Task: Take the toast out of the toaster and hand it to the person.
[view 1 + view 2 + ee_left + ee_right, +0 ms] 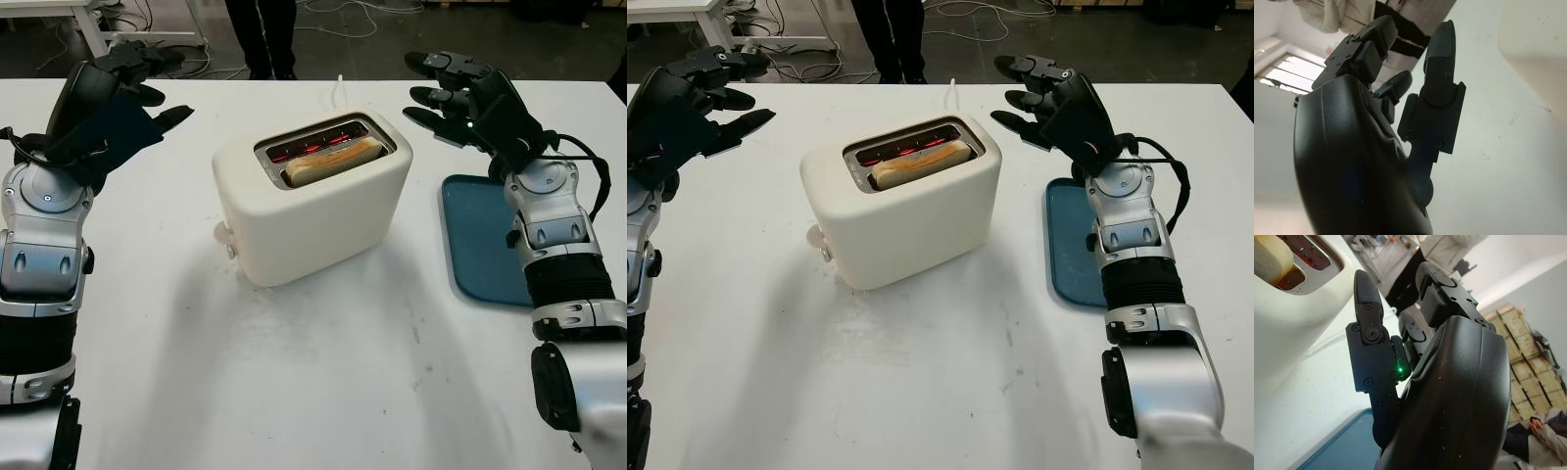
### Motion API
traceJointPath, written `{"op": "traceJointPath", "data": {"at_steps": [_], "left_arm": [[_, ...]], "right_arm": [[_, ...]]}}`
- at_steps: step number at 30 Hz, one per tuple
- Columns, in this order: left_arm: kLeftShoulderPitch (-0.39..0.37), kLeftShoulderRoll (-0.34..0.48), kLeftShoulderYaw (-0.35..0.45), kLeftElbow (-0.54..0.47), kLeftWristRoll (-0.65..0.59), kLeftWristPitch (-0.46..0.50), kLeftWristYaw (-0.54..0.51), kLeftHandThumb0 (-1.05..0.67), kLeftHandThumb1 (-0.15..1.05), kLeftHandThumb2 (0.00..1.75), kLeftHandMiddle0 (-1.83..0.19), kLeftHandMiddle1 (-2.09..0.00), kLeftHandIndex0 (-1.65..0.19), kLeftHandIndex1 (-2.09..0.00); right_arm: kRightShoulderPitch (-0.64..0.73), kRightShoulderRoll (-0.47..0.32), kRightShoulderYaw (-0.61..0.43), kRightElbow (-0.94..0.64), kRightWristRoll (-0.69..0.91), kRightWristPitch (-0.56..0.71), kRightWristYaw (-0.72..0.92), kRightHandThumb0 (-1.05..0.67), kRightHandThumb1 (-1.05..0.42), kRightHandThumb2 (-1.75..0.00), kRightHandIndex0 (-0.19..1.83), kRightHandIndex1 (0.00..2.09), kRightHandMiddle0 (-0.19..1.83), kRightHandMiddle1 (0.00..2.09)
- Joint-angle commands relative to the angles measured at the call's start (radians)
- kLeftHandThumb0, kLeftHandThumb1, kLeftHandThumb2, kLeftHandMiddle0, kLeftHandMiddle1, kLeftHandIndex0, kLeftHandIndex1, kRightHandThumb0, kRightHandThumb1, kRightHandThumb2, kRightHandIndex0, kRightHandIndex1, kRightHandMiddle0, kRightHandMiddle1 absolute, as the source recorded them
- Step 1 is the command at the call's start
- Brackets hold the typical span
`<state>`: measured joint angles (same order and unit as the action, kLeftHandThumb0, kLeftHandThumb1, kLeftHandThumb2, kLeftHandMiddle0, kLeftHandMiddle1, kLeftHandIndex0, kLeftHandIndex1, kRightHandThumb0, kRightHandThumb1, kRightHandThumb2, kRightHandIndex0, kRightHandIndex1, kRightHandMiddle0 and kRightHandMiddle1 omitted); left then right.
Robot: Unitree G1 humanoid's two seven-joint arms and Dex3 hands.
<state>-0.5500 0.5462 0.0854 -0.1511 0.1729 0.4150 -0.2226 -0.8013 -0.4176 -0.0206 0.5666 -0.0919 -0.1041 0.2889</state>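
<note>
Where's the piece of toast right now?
The toast sits in the near slot of the white toaster at the table's middle, between the open left hand and open right hand, with the blue tray to its right.

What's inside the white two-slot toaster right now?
The white two-slot toaster holds one slice of pale toast in the near slot, top edge showing. The far slot shows glowing red heating elements and no bread. The slice's lower part is hidden inside.

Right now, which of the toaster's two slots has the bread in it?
The slot nearer the robot holds the pale toast; the far slot of the cream toaster shows only glowing red elements.
</note>
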Motion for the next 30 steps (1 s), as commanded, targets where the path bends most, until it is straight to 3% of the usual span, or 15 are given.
{"op": "traceJointPath", "data": {"at_steps": [1, 30], "left_arm": [[-0.013, 0.004, 0.003, 0.005, 0.006, -0.008, 0.002, -0.49, 0.92, 0.18, -0.23, -0.90, -0.44, -0.34], [-0.012, 0.010, -0.001, 0.001, 0.015, 0.000, 0.001, -0.49, 0.92, 0.18, -0.23, -0.89, -0.44, -0.34]], "right_arm": [[0.006, -0.001, -0.003, -0.005, 0.006, 0.015, 0.003, -0.42, -0.92, -0.14, 0.53, 0.00, 0.50, 0.00], [0.005, -0.005, 0.001, 0.002, 0.000, 0.005, 0.001, -0.40, -0.92, -0.15, 0.54, 0.00, 0.50, 0.00]]}}
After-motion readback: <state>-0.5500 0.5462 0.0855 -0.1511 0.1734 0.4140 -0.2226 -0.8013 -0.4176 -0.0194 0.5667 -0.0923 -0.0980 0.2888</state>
